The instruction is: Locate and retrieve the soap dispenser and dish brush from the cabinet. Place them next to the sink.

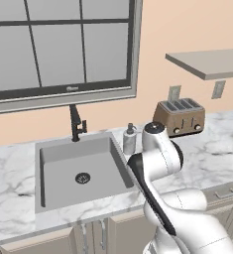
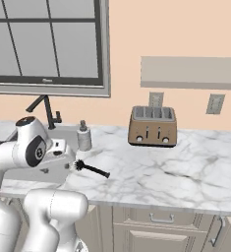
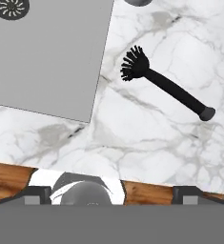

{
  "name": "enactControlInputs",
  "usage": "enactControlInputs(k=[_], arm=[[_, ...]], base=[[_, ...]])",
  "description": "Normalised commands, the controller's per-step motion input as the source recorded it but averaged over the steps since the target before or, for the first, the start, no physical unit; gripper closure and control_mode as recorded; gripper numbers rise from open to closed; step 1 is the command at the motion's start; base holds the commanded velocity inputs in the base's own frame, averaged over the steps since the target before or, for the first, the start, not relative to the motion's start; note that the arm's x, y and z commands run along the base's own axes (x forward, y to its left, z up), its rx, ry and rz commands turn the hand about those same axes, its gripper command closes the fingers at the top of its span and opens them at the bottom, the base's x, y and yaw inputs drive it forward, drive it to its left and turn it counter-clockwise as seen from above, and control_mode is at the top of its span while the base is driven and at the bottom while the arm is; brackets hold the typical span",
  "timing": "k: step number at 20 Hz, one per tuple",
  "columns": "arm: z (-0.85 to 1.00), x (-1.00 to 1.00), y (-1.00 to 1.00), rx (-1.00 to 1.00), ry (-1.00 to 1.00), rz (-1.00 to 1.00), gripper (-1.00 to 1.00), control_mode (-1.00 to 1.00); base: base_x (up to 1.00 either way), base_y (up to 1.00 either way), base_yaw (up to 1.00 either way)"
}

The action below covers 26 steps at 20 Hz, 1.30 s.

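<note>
The soap dispenser (image 1: 130,139) (image 2: 83,137) stands upright on the marble counter, just off the sink's (image 1: 78,168) right rim. The black dish brush (image 2: 91,169) (image 3: 163,86) lies flat on the counter in front of the dispenser, with its bristled head towards the sink (image 3: 46,52). My gripper (image 3: 114,193) hovers above the counter's front edge, short of the brush. It is open, the fingertips (image 3: 37,194) wide apart with nothing between them. The cabinet shelf board (image 1: 207,62) (image 2: 190,72) hangs on the wall at the upper right. In the left base view my own arm hides the brush.
A brown four-slot toaster (image 1: 180,116) (image 2: 153,126) stands against the wall under the shelf. The black faucet (image 1: 76,123) (image 2: 48,110) rises behind the basin below a large window. Cream cupboard fronts (image 2: 161,231) run under the counter.
</note>
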Motion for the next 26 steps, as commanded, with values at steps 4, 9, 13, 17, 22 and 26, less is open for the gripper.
enactControlInputs(k=[4,9,13,17,22,26], arm=[[-0.03,0.68,-0.07,0.04,0.06,0.00,-1.00,-1.00],[0.00,0.39,-0.09,0.04,0.08,0.00,-1.00,-1.00],[0.01,-0.10,-0.48,0.04,0.02,-0.07,-1.00,-1.00],[0.13,-0.28,-0.67,0.08,0.00,-0.06,-1.00,-1.00],[0.13,-0.46,-0.69,0.12,-0.06,-0.01,-1.00,-1.00],[0.14,-0.46,-0.76,0.14,-0.08,0.00,-1.00,-1.00]], base=[[0.00,0.00,0.00],[0.00,0.00,0.00],[0.00,0.00,0.00],[0.00,0.00,0.00],[0.00,0.00,0.00],[0.00,0.00,0.00]])
